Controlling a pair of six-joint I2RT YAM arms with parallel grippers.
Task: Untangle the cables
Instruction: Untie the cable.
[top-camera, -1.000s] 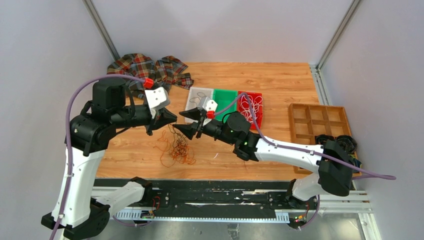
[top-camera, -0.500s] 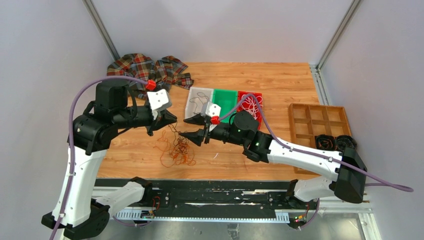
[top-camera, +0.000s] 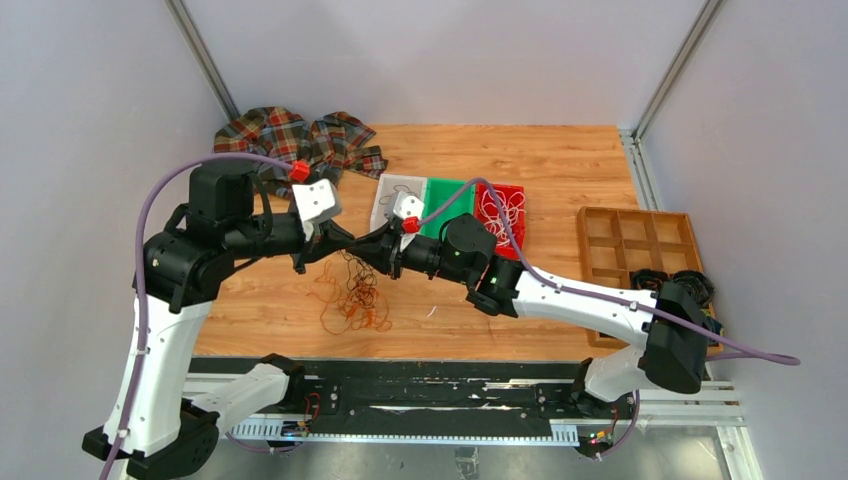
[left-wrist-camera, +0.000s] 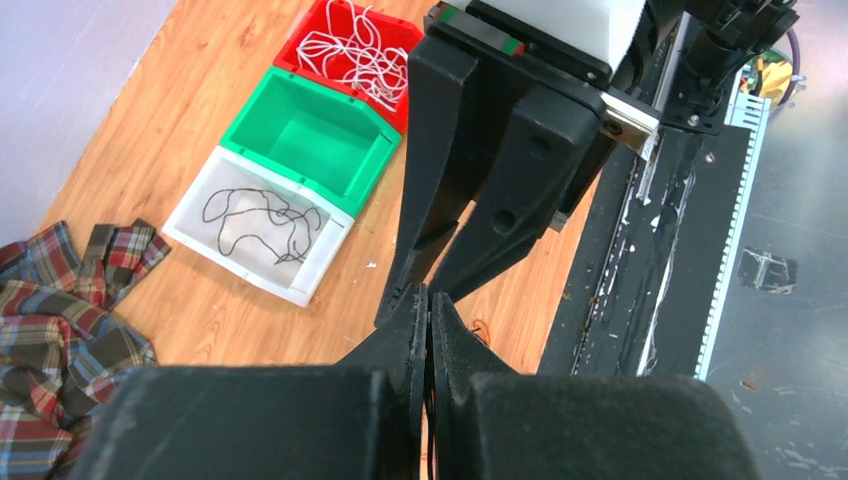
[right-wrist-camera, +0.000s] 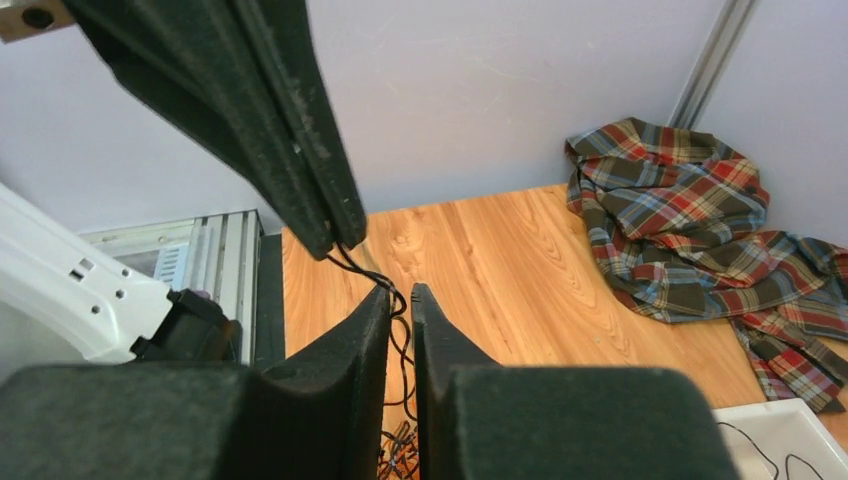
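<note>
- Right claw (top-camera: 370, 250) has swung in tip to tip with the left claw (top-camera: 337, 240), its fingers narrowed to a slit at the black cable (right-wrist-camera: 365, 272); grip unclear
- Left claw is clamped on that cable, which hangs into the tangle (top-camera: 355, 300) on the tabletop (top-camera: 560, 180)
- Looks ready for a handover from the left claw to the right

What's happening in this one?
Both arms meet above the tangle of orange-brown and black cables on the wooden table. The left end effector is shut on a black cable rising from the tangle. The right end effector straddles the same cable just beneath, jaws a narrow gap apart; whether it grips is unclear.
</note>
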